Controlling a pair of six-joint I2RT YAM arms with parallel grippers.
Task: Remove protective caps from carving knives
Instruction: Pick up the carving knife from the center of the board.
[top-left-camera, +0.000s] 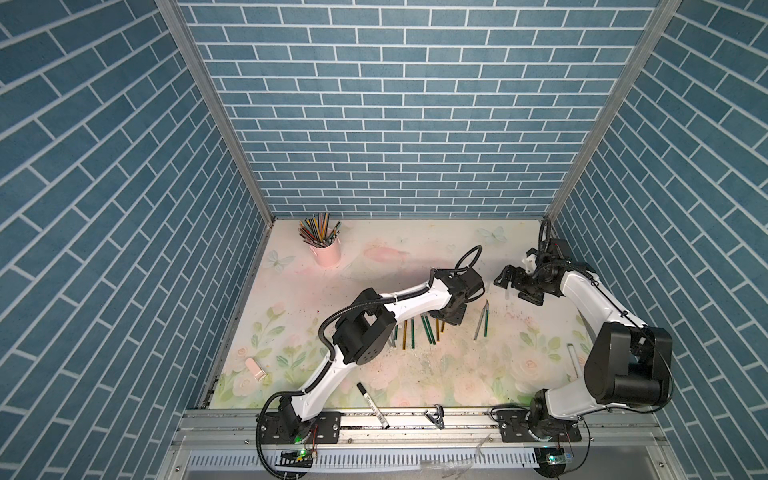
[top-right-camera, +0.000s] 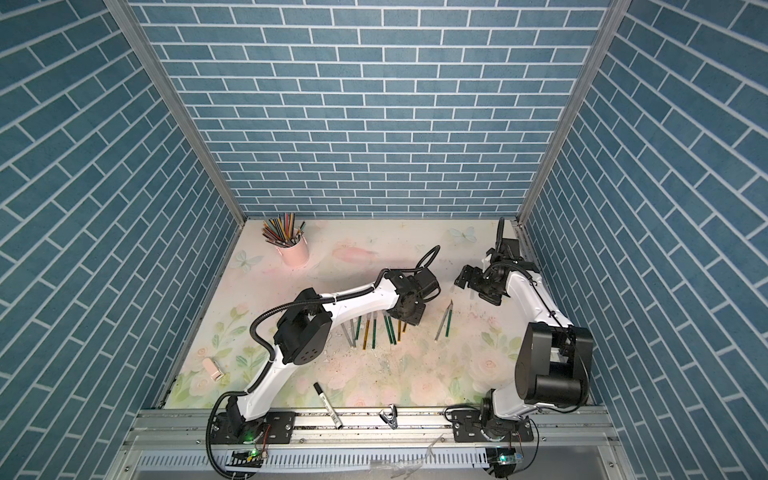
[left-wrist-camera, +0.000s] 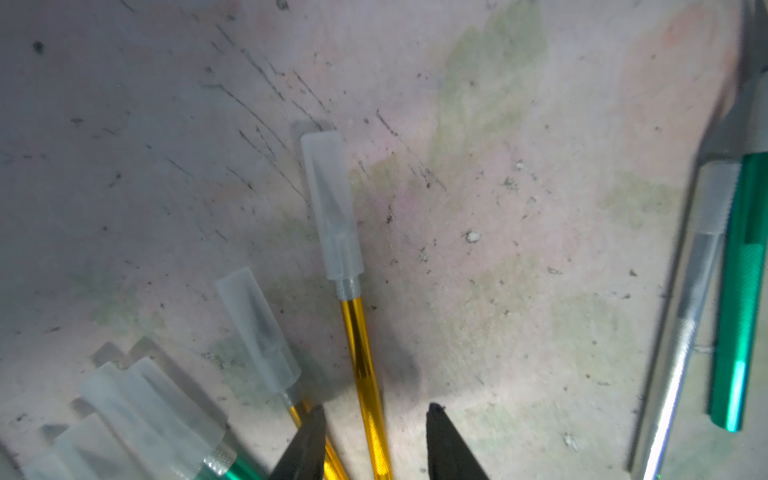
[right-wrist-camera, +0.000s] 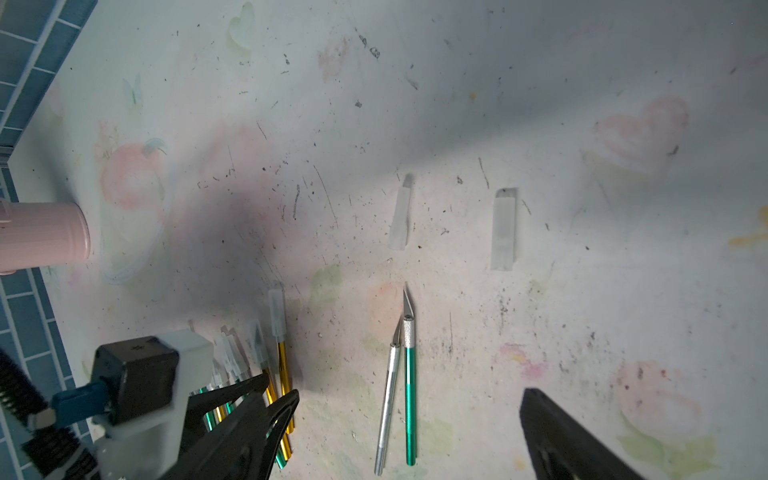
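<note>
Hidden in both top views: the left arm (top-left-camera: 415, 297) covers its own gripper and the far ends of the row of knives (top-left-camera: 413, 334) at frame centre. You see only the handles there.
Cut off in the left wrist view: every handle but the green one at the right edge runs out through the bottom edge. The bunch of caps (left-wrist-camera: 137, 407) at lower left overlaps and blurs, so you cannot count it.
Blurred: the silver knife (left-wrist-camera: 685, 332) and green knife (left-wrist-camera: 739, 291) at the right edge of that view are smeared, and their tips leave the frame.
Right wrist view: only one finger (right-wrist-camera: 561, 440) shows clearly, at lower right. A camera housing (right-wrist-camera: 145, 374) fills the lower left.
Left gripper (left-wrist-camera: 376, 407): unclenched. Its two black tips stand either side of the gold knife (left-wrist-camera: 361, 365) with a gap on each side, gripping nothing.
Right gripper (top-left-camera: 502, 277): spread wide and empty, right of centre in the top view, apart from the knives.
Gold knife axis: it runs from bottom centre up the left wrist frame, leaning slightly left. Its cap (left-wrist-camera: 332, 208) is on and points to upper centre.
Row axis: the handles lie roughly up-down in the top frames, some slanted.
Bare pair: in the right wrist view the silver and green knives lie side by side at lower centre, blades pointing up the frame.
Loose caps (right-wrist-camera: 401, 216): two lie flat above that pair, apart from each other.
</note>
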